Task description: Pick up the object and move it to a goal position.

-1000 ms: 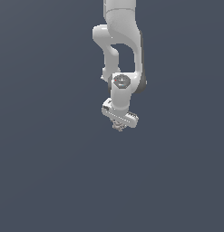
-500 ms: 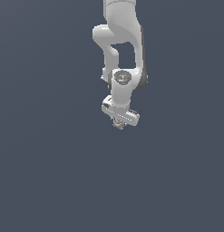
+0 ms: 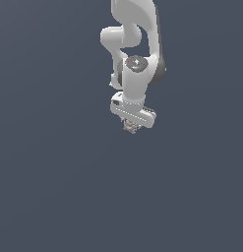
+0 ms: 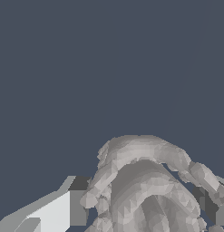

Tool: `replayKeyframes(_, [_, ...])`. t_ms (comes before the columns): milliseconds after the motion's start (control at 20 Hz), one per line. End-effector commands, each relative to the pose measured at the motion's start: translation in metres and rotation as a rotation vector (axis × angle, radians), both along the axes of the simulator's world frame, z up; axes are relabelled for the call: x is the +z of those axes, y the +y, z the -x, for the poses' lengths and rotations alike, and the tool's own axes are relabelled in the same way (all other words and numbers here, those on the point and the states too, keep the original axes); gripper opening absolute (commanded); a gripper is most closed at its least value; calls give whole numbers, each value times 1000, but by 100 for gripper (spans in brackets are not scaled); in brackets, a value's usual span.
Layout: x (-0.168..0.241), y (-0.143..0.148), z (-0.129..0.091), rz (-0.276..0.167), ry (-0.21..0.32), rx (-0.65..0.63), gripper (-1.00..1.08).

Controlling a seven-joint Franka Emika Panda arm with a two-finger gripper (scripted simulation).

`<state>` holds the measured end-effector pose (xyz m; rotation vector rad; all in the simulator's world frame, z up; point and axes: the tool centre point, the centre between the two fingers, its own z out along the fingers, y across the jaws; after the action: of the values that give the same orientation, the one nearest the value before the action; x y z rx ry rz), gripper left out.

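The clump (image 3: 129, 127) is being pinched between the fingers of the gripper (image 3: 130, 126), tucked just under the white hand, seemingly clear of the grey floor (image 3: 54, 187). In the wrist view the clump (image 4: 145, 190) is being seen close up, one white finger (image 4: 54, 210) pressed against its side and a darker pad (image 4: 211, 206) at the other. The grip is judged to be kept tight for carrying. No goal marker is being shown. Nothing else is being seen around; no obstacle is standing in the way.
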<state>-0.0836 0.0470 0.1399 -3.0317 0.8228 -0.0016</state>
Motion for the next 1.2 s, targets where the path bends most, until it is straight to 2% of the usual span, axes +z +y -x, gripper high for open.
replayKeyframes(0, [25, 2, -1, 1, 0, 0, -100])
replayKeyframes(1150, [260, 19, -18, 1, 0, -1, -100])
